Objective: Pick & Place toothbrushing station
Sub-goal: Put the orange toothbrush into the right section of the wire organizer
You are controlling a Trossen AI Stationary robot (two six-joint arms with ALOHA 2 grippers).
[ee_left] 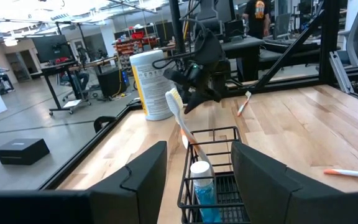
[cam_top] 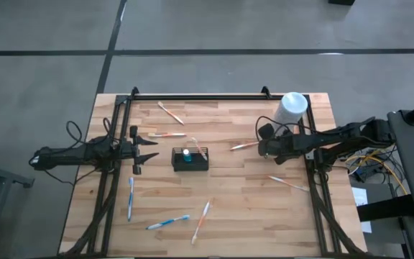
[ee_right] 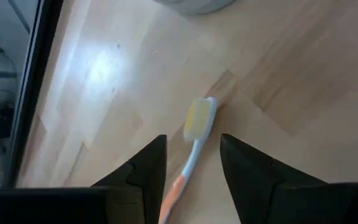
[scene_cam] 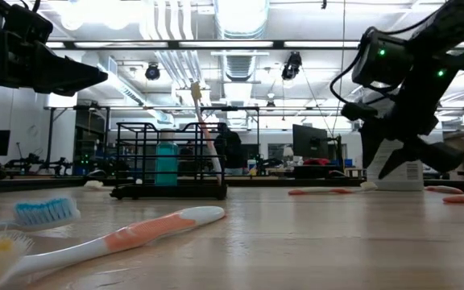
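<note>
The toothbrushing station, a small black wire basket (cam_top: 190, 159), stands mid-table. It holds a white-capped blue tube (ee_left: 201, 186) and a toothbrush (ee_left: 182, 124) that leans upright against its wall. An orange-and-white toothbrush (cam_top: 244, 145) lies flat on the wood to the basket's right. My right gripper (ee_right: 192, 140) is open and slants down over this brush. Its fingers (ee_right: 148, 168) stand on either side of the neck, just behind the yellow bristle head (ee_right: 199, 120), and in the low view its tips (scene_cam: 381, 171) hang a little above the table. My left gripper (cam_top: 152, 147) waits open, level, just left of the basket.
A white cylindrical canister (cam_top: 292, 108) stands at the far right, just behind my right arm. Several more toothbrushes lie loose on the table: two at the far left (cam_top: 169, 112), one near the right (cam_top: 290, 183), others along the near side (cam_top: 167, 222). A black frame runs along the table's edges.
</note>
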